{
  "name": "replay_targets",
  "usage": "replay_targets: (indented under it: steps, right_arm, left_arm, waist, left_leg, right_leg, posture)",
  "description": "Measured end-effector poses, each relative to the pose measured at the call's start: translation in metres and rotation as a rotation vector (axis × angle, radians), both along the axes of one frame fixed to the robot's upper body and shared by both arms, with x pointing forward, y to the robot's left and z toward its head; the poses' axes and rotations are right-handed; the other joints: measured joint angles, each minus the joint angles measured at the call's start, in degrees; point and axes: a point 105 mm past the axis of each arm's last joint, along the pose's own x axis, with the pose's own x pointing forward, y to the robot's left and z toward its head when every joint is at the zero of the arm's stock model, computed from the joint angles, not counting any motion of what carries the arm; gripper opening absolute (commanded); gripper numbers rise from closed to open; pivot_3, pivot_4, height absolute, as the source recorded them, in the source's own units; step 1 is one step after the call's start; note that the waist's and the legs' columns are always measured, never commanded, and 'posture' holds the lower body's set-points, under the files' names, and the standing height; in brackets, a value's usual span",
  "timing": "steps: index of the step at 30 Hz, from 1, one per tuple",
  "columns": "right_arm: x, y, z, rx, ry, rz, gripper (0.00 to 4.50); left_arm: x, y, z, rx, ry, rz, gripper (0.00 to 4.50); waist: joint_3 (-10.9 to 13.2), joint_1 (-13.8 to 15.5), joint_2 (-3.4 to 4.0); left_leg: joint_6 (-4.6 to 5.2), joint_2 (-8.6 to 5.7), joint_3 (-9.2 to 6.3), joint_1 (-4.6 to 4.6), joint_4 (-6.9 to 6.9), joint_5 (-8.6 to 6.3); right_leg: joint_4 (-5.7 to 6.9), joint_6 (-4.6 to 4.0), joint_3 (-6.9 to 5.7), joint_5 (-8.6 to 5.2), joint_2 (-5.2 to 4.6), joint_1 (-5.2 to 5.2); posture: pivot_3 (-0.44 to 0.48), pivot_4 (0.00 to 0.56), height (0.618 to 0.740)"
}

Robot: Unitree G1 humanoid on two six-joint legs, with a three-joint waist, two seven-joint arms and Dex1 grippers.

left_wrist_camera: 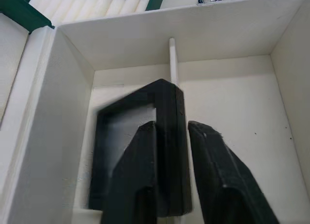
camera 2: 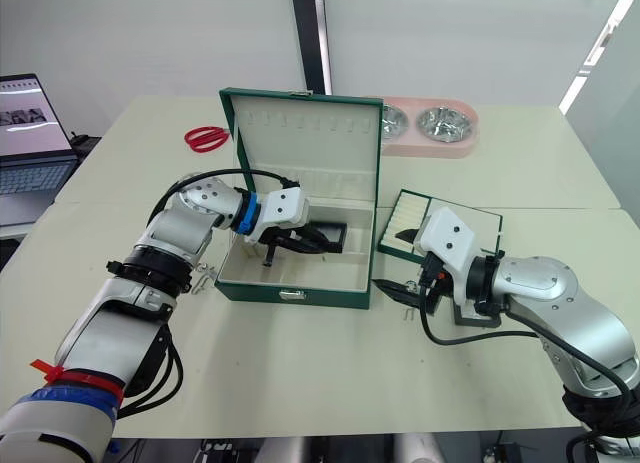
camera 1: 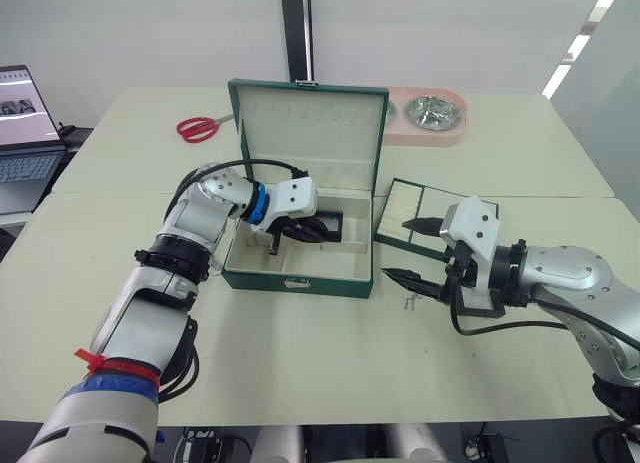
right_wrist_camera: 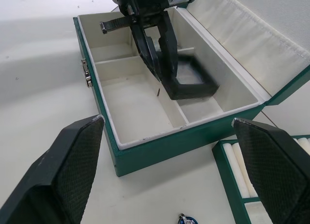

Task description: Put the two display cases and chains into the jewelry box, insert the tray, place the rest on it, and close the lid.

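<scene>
You are looking at a large dark green rectangular jewelry box sitting open near the middle of the pale bench, its cream-lined hinged lid standing upright at the far side. Your left end effector is reaching down into the box and is letting go of one small flat square black-framed display case. The left wrist view is showing what the head views are not: both black fingers are opening around the case's frame just beside a thin cream divider in the box's right-hand compartment. You can count two display cases; the other is lying on the bench under your right end effector.

Your right end effector is hovering to the right of the box with its two fingers spread wide apart and nothing between them. Just near it, one small silvery metal chain is lying on the bench; in the right wrist view it is cut off at the edge. The shallow dark-green-rimmed cream-lined tray is resting on the bench to the right of the box, partly hidden by the right end effector.

Farther off, red-handled scissors are lying to the far left, and a pink double bowl holder with metal bowls is sitting behind the lid.
</scene>
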Motion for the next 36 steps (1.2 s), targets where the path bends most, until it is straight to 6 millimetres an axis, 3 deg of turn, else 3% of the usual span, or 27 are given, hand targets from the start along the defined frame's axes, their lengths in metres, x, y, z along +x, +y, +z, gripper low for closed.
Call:
replay_targets:
  steps: [8, 12, 16, 19, 24, 32, 36]
  right_arm:
    - [0.0, 0.0, 0.0, -0.004, -0.003, 0.003, 4.5]
    - [0.0, -0.002, 0.0, -0.014, -0.006, 0.001, 4.5]
    - [0.003, -0.004, 0.0, -0.015, -0.007, -0.004, 4.5]
    - [0.003, -0.004, -0.001, -0.017, -0.005, -0.001, 4.5]
    - [0.003, -0.003, -0.001, -0.018, -0.002, 0.006, 4.5]
    - [0.003, -0.003, -0.001, -0.017, -0.003, 0.002, 4.5]
    - [0.003, -0.003, -0.001, -0.015, -0.004, 0.0, 4.5]
  left_arm:
    - [-0.003, -0.011, 0.033, -0.082, -0.054, -0.026, 4.38]
    - [-0.008, -0.007, 0.05, -0.133, -0.091, -0.02, 4.45]
    - [-0.014, -0.001, 0.041, -0.133, -0.082, -0.006, 4.45]
    - [-0.019, 0.002, 0.031, -0.123, -0.045, -0.016, 3.86]
    - [-0.036, 0.011, 0.02, -0.062, 0.088, -0.055, 2.38]
    - [-0.028, 0.013, -0.001, 0.014, 0.098, -0.007, 0.02]
    - [-0.021, 0.01, -0.004, 0.007, 0.079, 0.02, 0.02]
  waist:
    - [0.0, 0.0, 0.0]
    - [0.0, -0.2, 0.0]
    - [0.0, -0.1, 0.0]
    - [0.0, -0.1, 0.0]
    - [0.0, -0.1, 0.01]
    - [0.0, 0.0, 0.0]
    - [0.0, 0.0, 0.0]
  left_leg:
    - [-0.01, 0.01, 0.0, 0.0, 0.0, 0.01]
    - [-0.01, 0.01, -0.01, 0.03, 0.0, 0.01]
    - [-0.02, 0.0, -0.01, 0.03, 0.02, 0.01]
    - [-0.02, 0.0, -0.01, 0.01, 0.03, 0.01]
    - [-0.01, 0.01, -0.01, 0.02, 0.02, 0.02]
    - [0.0, -0.01, -0.02, 0.01, 0.02, 0.01]
    - [0.0, -0.01, -0.02, 0.01, 0.03, 0.01]
  right_leg:
    - [0.0, 0.0, 0.0, 0.0, 0.0, 0.0]
    - [0.02, 0.0, 0.01, 0.0, 0.0, 0.02]
    - [0.02, 0.0, 0.01, 0.0, 0.0, 0.03]
    - [0.01, 0.0, 0.0, 0.0, 0.0, 0.02]
    - [0.02, 0.0, 0.0, 0.0, 0.0, 0.03]
    - [0.01, 0.0, 0.0, 0.0, 0.0, 0.03]
    - [0.02, 0.0, 0.01, 0.0, 0.0, 0.03]
  posture:
    - [0.0, 0.15, 0.74]
    - [0.0, 0.15, 0.74]
    - [0.0, 0.15, 0.74]
    - [0.0, 0.15, 0.74]
    - [0.0, 0.15, 0.74]
    - [0.0, 0.15, 0.74]
    - [0.0, 0.15, 0.74]
